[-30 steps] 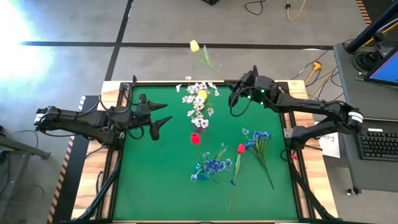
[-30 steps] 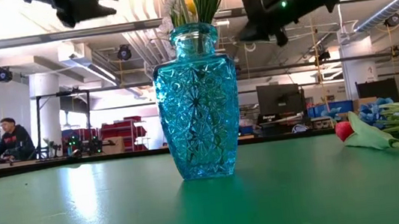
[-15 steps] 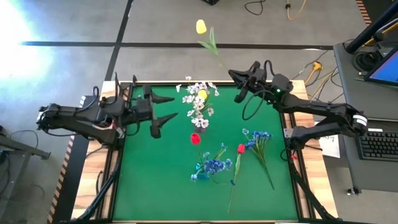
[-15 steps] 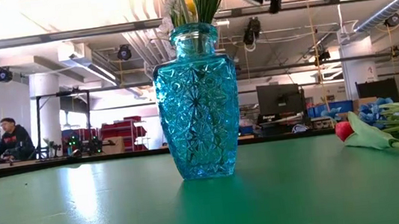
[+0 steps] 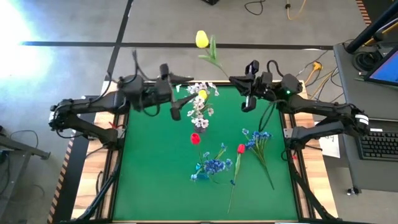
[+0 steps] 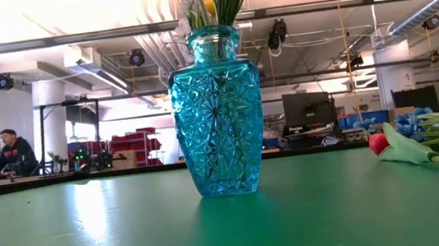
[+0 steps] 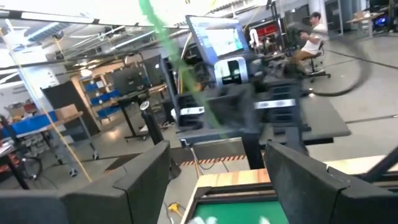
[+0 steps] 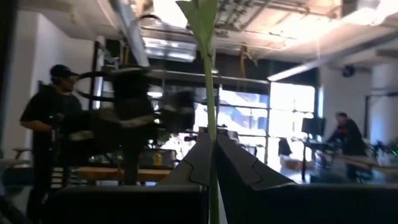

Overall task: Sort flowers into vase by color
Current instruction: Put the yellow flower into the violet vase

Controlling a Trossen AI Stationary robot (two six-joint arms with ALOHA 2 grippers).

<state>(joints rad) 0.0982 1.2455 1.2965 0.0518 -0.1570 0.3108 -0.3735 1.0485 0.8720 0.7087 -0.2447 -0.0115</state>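
My right gripper is above the table's far edge, right of the vase, shut on a yellow tulip. In the right wrist view its stem rises between the fingers. The blue glass vase stands on the green mat and holds blue blooms; white blossom sprays and a yellow bud stand in a darker vase behind it. My left gripper hovers open just left of the white flowers. A red tulip and more blue blooms lie flat on the mat. My right gripper pinches the yellow tulip's green stem at its lower part, between the two fingers, which lie across the stem and point toward the table's left. The flower is lifted clear, its bud slanting toward the far left.
A second red bud shows just near the vase. A raised wooden rim frames the mat. The mat's left half is bare. A desk with a keyboard stands right of the table. People sit in the room behind.
My right gripper has risen out of the low view's top and moved slightly toward the far right, carrying the yellow tulip up and clear. My left gripper, still open, has risen and swung right and far, toward the white flowers.
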